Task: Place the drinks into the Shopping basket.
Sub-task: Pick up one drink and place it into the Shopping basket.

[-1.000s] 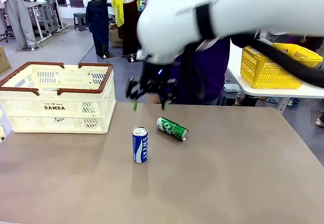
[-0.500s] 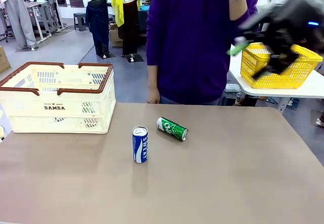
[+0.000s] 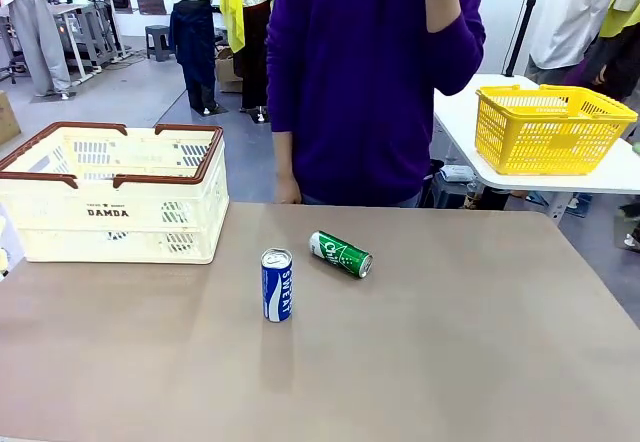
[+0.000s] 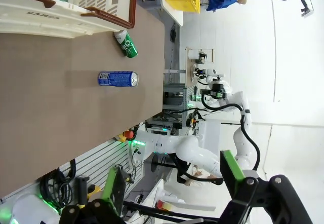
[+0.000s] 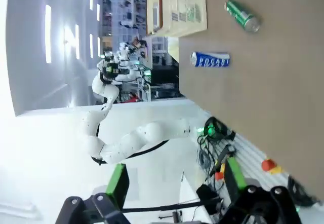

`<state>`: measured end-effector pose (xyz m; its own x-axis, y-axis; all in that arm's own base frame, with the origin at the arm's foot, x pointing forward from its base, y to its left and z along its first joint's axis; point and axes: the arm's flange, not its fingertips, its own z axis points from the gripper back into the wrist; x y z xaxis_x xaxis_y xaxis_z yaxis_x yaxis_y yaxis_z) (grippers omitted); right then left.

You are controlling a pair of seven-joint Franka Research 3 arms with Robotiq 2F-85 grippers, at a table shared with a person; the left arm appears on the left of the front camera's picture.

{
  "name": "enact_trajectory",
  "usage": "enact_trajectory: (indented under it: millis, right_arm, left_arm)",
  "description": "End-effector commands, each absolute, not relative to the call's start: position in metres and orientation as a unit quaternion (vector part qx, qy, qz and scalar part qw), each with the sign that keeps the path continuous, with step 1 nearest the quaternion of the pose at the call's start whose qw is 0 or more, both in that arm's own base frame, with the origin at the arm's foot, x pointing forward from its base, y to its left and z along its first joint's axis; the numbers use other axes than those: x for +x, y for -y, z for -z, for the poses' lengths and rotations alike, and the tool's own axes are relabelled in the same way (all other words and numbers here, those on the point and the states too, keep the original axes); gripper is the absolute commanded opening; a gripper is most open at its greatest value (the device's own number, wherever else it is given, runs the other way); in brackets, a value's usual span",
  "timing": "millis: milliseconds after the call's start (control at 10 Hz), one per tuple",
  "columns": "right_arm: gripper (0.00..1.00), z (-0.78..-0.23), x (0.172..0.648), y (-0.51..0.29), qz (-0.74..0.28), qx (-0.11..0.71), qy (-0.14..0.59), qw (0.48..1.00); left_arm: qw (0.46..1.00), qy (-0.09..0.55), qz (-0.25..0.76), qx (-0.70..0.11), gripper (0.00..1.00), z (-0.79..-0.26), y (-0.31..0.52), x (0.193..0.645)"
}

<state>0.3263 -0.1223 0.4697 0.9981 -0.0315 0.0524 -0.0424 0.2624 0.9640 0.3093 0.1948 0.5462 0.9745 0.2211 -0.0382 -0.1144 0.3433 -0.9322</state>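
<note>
A blue drink can point(image 3: 277, 285) stands upright near the table's middle. A green can point(image 3: 341, 254) lies on its side just behind and to the right of it. The cream Shopping basket point(image 3: 110, 194) with its brown rim sits at the back left; something green shows through its slots. In the left wrist view my left gripper point(image 4: 172, 183) is open and holds nothing, far from the blue can point(image 4: 118, 78), the green can point(image 4: 126, 43) and the basket point(image 4: 76, 11). My right gripper point(image 5: 177, 188) is open too, well away from the blue can point(image 5: 210, 59), green can point(image 5: 242, 15) and basket point(image 5: 182, 6).
A person in a purple top point(image 3: 370, 82) stands at the table's far edge, one hand hanging at the edge and the other raised. A yellow mesh basket point(image 3: 553, 127) rests on a separate white table at the right. Bare brown tabletop point(image 3: 450, 342) spreads around the cans.
My right arm, which hung over the cans a second ago, swung up and off to the right and has left the front view. The cans and the basket have not moved.
</note>
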Motion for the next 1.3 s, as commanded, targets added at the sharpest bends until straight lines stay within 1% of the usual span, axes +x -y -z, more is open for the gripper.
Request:
enact_trajectory:
  millis: [0, 100, 900, 1000, 1100, 1200]
  right_arm:
    - [1.00, -0.433, 0.354, 0.095, -0.092, 0.599, 0.117, 0.787]
    - [1.00, -0.470, 0.326, 0.122, -0.003, 0.607, 0.030, 0.794]
    - [1.00, -0.470, 0.326, 0.122, -0.003, 0.607, 0.030, 0.794]
    - [1.00, -0.470, 0.326, 0.122, -0.003, 0.607, 0.030, 0.794]
    - [1.00, -0.470, 0.326, 0.122, -0.003, 0.607, 0.030, 0.794]
    - [1.00, -0.470, 0.326, 0.122, -0.003, 0.607, 0.030, 0.794]
  left_arm:
    - [0.814, 0.045, -0.106, -0.570, 1.00, -0.549, -0.193, 0.308]
    - [0.814, 0.045, -0.106, -0.570, 1.00, -0.549, -0.193, 0.308]
    - [0.818, 0.047, -0.102, -0.564, 1.00, -0.546, -0.195, 0.309]
    - [0.838, 0.040, -0.098, -0.535, 1.00, -0.572, -0.153, 0.303]
    - [0.884, 0.032, -0.104, -0.455, 1.00, -0.596, -0.086, 0.299]
    - [0.925, 0.030, -0.080, -0.371, 1.00, -0.612, -0.001, 0.296]
